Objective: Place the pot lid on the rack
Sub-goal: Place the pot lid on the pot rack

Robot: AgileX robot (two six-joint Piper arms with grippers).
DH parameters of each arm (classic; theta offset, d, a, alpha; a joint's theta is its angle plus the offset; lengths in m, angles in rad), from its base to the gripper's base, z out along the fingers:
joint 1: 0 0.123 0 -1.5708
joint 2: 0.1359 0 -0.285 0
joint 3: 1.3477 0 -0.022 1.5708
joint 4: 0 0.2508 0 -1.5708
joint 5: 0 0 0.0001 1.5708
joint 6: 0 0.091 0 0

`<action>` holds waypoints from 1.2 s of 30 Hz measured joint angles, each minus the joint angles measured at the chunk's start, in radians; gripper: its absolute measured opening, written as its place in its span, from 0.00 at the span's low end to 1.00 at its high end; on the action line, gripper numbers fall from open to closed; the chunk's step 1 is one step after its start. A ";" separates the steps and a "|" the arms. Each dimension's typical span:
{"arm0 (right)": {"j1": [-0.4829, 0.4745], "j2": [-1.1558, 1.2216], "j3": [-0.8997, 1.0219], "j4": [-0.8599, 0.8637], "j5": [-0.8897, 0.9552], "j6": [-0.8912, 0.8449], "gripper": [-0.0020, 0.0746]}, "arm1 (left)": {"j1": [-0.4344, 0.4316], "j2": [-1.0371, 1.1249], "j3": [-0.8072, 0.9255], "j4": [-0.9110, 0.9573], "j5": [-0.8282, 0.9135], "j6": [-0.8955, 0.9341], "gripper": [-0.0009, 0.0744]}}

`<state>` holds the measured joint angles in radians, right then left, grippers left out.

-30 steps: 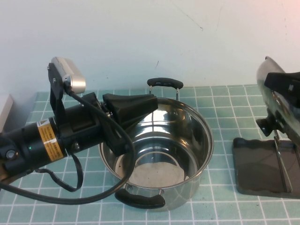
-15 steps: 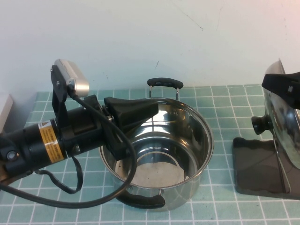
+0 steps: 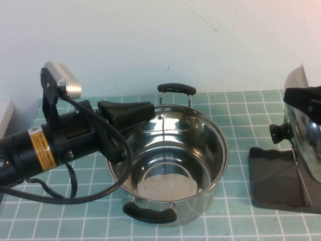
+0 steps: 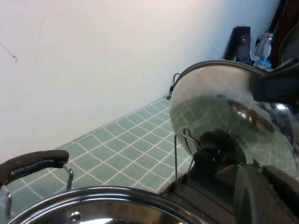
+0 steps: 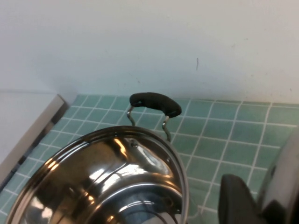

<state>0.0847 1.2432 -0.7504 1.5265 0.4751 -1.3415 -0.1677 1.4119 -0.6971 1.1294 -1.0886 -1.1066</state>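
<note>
Your right gripper [image 3: 307, 98] clamps the pot lid [image 3: 302, 130] upright over the rack [image 3: 276, 178]; release remains. Left gripper [image 3: 131, 113] (jaws closed, empty) hangs above the pot [image 3: 168, 165].

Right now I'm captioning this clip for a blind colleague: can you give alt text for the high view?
A round shiny steel pot lid with a black knob stands on edge over the dark grey tray rack at the right, the right gripper at its top edge. The left gripper hovers over the far-left rim of an open steel pot on green tiles.
</note>
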 joint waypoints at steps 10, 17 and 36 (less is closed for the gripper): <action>0.000 -0.001 0.000 -0.041 -0.031 0.008 0.33 | 0.002 0.000 0.000 0.049 0.000 -0.004 0.01; 0.000 -0.001 0.002 -0.061 -0.037 0.008 0.54 | 0.002 0.000 0.000 0.052 0.000 -0.004 0.01; 0.000 -0.148 0.002 -0.063 -0.121 0.008 0.62 | 0.002 0.000 0.000 0.060 0.000 -0.004 0.01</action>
<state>0.0847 1.0948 -0.7487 1.4632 0.3542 -1.3332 -0.1660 1.4119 -0.6971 1.1893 -1.0886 -1.1103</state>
